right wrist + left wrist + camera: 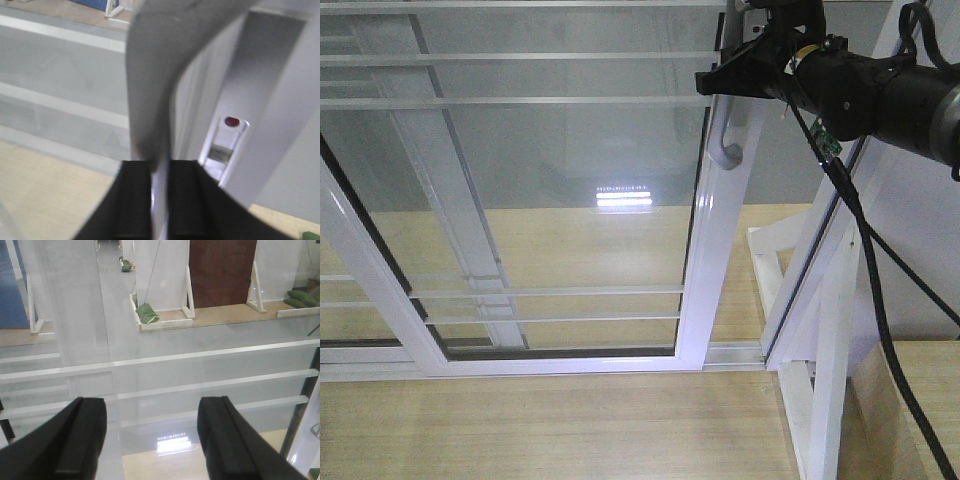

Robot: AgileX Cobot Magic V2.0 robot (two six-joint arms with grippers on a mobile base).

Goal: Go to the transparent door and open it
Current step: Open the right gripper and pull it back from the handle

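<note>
Right wrist-mounted view: the right end effector [159, 172] is clamped on the curved grey pull handle [150, 90], which rises from between its fingers. The left end effector [152, 420] is spread apart, with the transparent door [165, 380] just ahead of it.

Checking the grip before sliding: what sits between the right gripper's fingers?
The grey pull handle of the transparent door, pinched between both fingers; the right wrist view shows it.

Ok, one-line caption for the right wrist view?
Right end effector shut on the curved grey pull handle of the transparent door, seen close up.
</note>
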